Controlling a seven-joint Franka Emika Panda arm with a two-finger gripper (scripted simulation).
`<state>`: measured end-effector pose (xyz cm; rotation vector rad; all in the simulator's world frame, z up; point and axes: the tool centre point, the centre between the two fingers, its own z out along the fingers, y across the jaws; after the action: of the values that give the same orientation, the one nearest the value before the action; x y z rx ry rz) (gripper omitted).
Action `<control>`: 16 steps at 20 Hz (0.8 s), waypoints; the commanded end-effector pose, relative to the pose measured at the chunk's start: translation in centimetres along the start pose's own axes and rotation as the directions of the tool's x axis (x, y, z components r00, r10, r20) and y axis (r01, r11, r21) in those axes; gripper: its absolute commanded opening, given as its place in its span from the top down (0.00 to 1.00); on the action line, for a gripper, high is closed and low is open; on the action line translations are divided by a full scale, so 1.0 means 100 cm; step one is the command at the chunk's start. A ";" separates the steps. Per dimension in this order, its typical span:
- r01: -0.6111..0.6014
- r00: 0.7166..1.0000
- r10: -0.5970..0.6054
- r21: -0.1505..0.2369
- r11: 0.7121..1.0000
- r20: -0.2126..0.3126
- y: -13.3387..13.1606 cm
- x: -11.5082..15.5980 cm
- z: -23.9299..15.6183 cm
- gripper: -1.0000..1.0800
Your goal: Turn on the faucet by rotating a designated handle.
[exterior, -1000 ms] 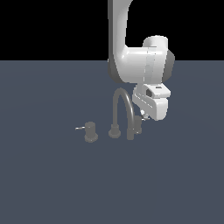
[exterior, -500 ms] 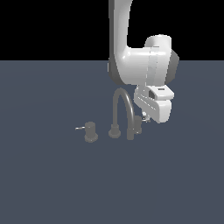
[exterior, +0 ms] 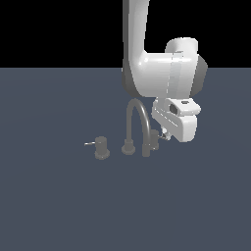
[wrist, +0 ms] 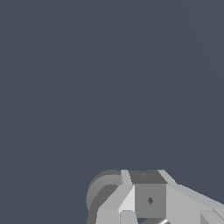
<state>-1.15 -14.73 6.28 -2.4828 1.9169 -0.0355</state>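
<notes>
A flat, bare slate-blue floor [exterior: 54, 206] runs evenly lit to a straight horizon, above which hangs a plain black backdrop [exterior: 59, 29], with no wall, window or furniture to be seen.

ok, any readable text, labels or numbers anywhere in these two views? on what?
None. No text, label or number shows on the faucet, the handle, the other knob or the arm's white housing in either view.

dark grey faucet [exterior: 137, 128] and handle [exterior: 154, 138] (whitish pin), white tool [exterior: 165, 133], slate floor [exterior: 59, 206]
</notes>
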 end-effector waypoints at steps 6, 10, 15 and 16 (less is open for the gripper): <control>0.001 1.000 0.000 -0.013 1.000 0.011 0.019 -0.025 -0.001 1.00; -0.002 1.000 0.002 -0.016 1.000 0.014 0.026 -0.033 -0.001 1.00; -0.011 1.000 0.012 -0.015 1.000 0.009 0.022 -0.043 -0.001 1.00; -0.010 1.000 0.010 -0.016 1.000 0.010 0.021 -0.049 -0.001 1.00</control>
<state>-4.60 -13.25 6.32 -2.4502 1.9775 -0.0226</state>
